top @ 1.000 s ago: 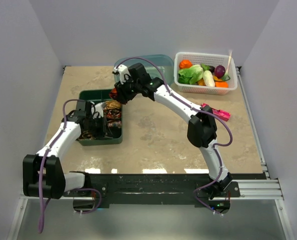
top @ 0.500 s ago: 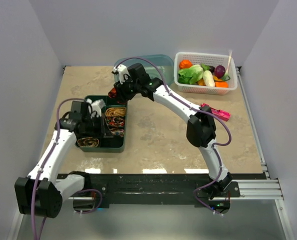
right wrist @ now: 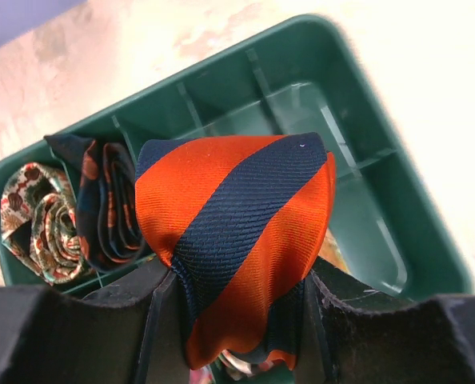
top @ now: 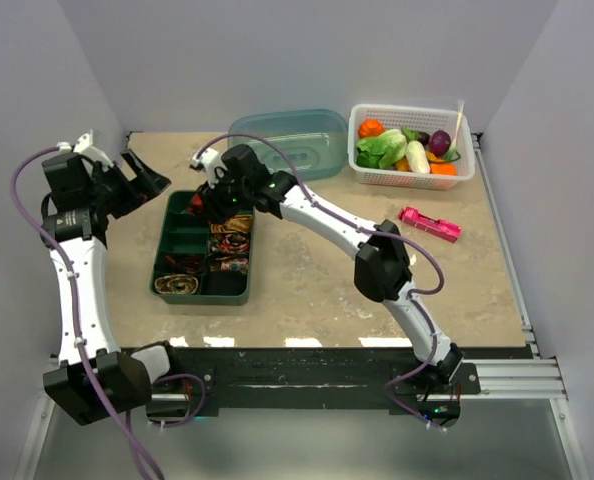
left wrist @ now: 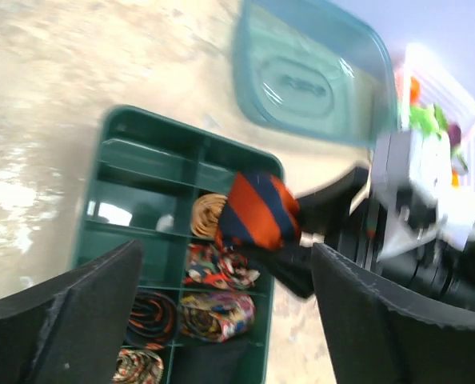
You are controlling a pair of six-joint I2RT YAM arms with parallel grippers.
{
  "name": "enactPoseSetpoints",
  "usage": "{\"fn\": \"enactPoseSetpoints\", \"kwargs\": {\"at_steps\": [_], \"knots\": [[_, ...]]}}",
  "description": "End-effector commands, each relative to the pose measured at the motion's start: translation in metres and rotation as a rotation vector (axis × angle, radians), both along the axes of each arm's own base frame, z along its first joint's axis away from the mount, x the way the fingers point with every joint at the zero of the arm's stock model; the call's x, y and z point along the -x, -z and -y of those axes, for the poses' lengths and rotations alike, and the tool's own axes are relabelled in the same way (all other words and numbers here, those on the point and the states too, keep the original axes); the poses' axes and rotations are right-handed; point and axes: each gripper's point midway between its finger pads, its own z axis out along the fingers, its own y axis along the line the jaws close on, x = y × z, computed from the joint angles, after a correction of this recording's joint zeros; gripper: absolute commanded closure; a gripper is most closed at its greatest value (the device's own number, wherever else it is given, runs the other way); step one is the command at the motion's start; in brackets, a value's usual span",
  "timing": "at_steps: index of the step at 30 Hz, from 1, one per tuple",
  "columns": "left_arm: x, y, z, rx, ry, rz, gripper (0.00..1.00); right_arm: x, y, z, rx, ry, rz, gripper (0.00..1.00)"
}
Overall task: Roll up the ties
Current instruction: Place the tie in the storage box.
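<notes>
A rolled orange tie with navy stripes (right wrist: 237,224) is pinched between the fingers of my right gripper (right wrist: 237,324), which is shut on it and hangs over the back of the green divided tray (top: 180,240). In the left wrist view the same tie (left wrist: 257,210) hovers above the tray's compartments (left wrist: 141,160). Several rolled ties lie in the tray: a tan coil (left wrist: 208,214), a red patterned one (left wrist: 221,268), a multicoloured one (left wrist: 217,312) and a dark striped one (left wrist: 151,312). My left gripper (top: 135,178) is raised at the far left, open and empty, looking down on the tray.
A teal plastic container (top: 287,140) stands behind the tray. A white basket of vegetables (top: 412,145) sits at the back right. A pink gadget (top: 430,224) lies on the table to the right. White walls close in both sides.
My left gripper has risen out of the tray, swung up to the far left and opened. My right gripper has carried the orange tie leftwards over the tray.
</notes>
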Motion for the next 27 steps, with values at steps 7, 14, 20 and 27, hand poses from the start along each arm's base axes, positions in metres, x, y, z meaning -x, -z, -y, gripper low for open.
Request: {"fn": "enactPoseSetpoints", "kwargs": {"at_steps": [7,14,20,27], "knots": [[-0.002,-0.042,-0.035,0.102,-0.115,0.119,0.04,0.032,0.000,-0.053,-0.023,-0.104,0.127,1.00],[-0.021,-0.066,-0.036,0.275,-0.058,0.289,0.01,0.036,0.009,-0.074,-0.058,-0.125,0.142,1.00],[-0.028,-0.099,-0.033,0.296,-0.007,0.385,0.00,0.029,0.020,-0.084,-0.070,-0.107,0.184,1.00],[-0.029,-0.098,-0.034,0.280,-0.002,0.380,0.00,0.016,0.036,-0.089,-0.065,-0.077,0.226,1.00]]}}
